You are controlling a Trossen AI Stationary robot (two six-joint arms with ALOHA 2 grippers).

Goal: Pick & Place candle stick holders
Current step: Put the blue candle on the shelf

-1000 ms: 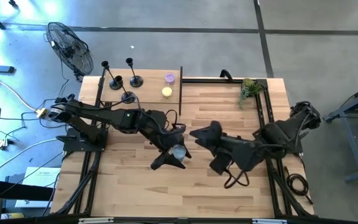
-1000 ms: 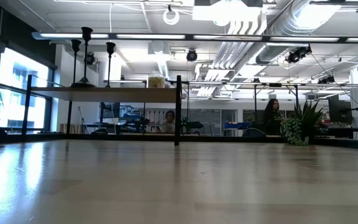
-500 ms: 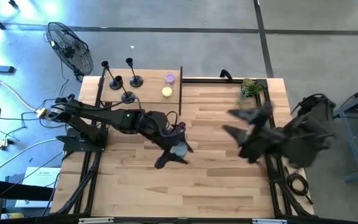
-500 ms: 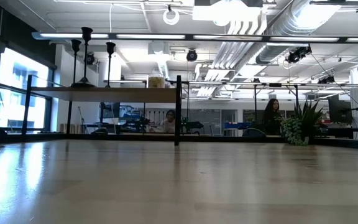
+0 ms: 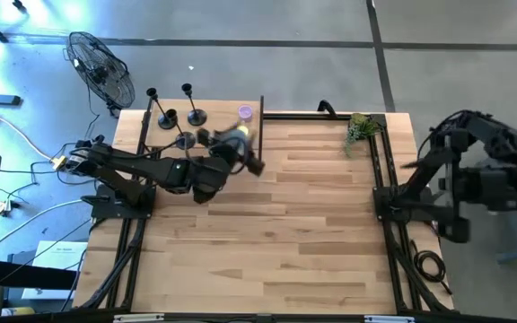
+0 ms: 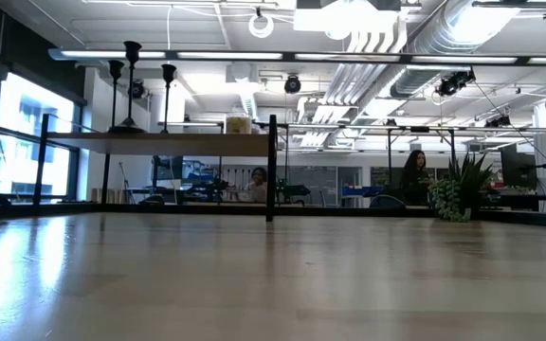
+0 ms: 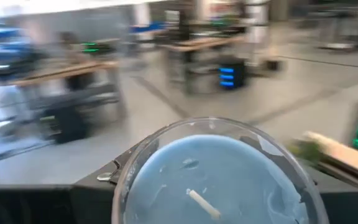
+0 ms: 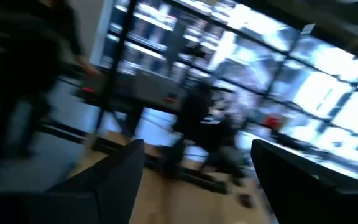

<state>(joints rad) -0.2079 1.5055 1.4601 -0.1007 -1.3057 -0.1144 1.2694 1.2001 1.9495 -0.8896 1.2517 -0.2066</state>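
On the raised shelf (image 5: 206, 131), the left claw (image 5: 238, 144) grips a blue candle (image 7: 211, 180) near 3 holders (image 5: 185, 139).

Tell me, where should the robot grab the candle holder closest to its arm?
Probably by the thin stem of that holder, coming level from the table side with fingers either side. It stands upright on a flat base, and the knob on top would stop slipping. The left gripper holds a candle; the right arm waits off the table.

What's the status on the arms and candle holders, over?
Left gripper at the raised shelf, holding a blue candle. Right arm off-table. Three candle stick holders standing on shelf, untouched.
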